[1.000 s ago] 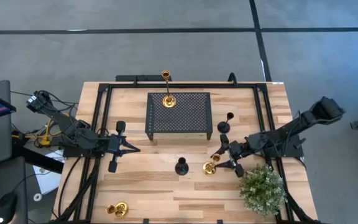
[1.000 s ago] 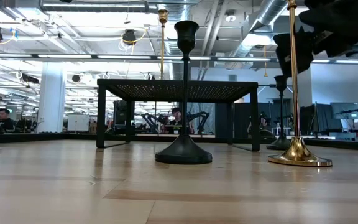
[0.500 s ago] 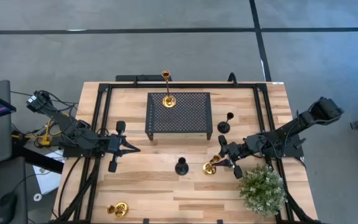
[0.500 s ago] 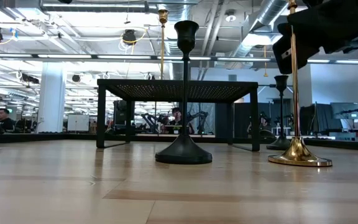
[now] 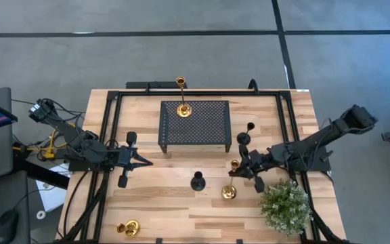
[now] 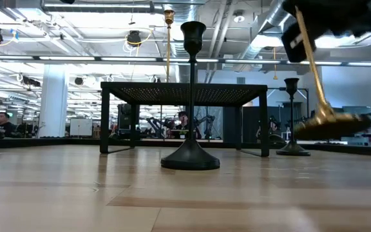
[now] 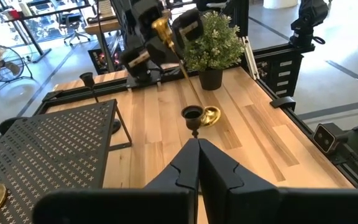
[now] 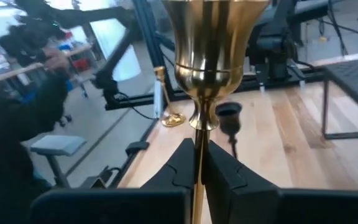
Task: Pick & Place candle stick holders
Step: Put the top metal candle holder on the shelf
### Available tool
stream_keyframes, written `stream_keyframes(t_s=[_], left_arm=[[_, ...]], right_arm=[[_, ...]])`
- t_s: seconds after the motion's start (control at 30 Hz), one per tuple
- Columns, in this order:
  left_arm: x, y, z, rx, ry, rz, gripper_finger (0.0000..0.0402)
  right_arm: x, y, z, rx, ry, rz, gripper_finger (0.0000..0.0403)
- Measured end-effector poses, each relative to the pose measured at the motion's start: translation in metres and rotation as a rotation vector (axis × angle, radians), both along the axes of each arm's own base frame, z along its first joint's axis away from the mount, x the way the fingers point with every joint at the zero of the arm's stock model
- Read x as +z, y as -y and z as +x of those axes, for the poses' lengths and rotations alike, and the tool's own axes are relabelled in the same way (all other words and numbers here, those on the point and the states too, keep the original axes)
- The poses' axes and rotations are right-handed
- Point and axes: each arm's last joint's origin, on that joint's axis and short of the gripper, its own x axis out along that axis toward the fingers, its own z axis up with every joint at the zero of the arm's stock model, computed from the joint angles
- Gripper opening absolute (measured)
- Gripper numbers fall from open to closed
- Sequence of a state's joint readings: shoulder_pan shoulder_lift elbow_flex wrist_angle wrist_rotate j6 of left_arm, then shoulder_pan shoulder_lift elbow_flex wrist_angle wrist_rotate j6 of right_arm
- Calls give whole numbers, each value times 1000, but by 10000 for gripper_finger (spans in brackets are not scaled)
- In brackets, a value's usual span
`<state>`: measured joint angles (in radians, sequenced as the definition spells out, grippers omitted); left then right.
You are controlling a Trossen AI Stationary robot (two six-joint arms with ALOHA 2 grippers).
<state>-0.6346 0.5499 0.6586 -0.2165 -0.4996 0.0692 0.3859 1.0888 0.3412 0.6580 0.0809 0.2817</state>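
Observation:
A tall slim gold candle stick holder (image 5: 231, 179) hangs tilted at the table's right, with my right gripper (image 5: 237, 168) shut on it. A second tall gold holder (image 5: 181, 108) stands by its round base on the black perforated stand (image 5: 195, 124). One black holder (image 5: 197, 181) stands at mid-table, another (image 5: 244, 137) beside the stand's right end. A short gold holder (image 5: 128, 228) is at the near left. My left gripper (image 5: 147, 160) hovers shut over the table's left, touching nothing. My right gripper pinches the gold holder's thin stem (image 8: 198, 134) just below its cup (image 8: 216, 43) between the two fingers. The fingers come level from the table's right and lie across the stem. The holder hangs slanted, its round base (image 6: 330, 122) lifted clear of the table.
A green bushy plant (image 5: 286, 207) stands at the near right, close to my right arm. A black frame (image 5: 107, 135) runs along the table's edges. Bare wood lies between the black mid-table holder and the near edge.
My right gripper has shut on the gold holder's stem and risen. The holder has come off the table and tipped, its base swinging up and toward the near edge while its cup stays at the fingers.

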Motion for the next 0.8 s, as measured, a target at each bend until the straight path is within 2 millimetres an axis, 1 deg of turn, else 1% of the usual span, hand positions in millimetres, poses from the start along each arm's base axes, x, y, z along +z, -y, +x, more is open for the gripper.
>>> stream_keyframes(t_s=[0.1,0.2,0.33,0.43,0.5,0.6,0.7,0.8], left_arm=[[0,0,0,0,0,0,7],[0,0,0,0,0,0,8],[0,0,0,0,-1,0,6],[0,0,0,0,-1,0,5],[0,0,0,0,-1,0,7],[0,0,0,0,-1,0,9],[0,0,0,0,-1,0,7],[0,0,0,0,-1,0,5]], right_arm=[[17,-2,7,-5,-78,-32,5],[43,-5,14,-20,-105,-53,6],[83,-7,21,-9,-44,-134,3],[114,-5,24,-4,21,-186,3],[132,0,25,9,38,-220,3],[152,11,30,-19,44,-254,2],[163,26,38,-52,22,-281,2],[168,43,48,-68,26,-288,1]])
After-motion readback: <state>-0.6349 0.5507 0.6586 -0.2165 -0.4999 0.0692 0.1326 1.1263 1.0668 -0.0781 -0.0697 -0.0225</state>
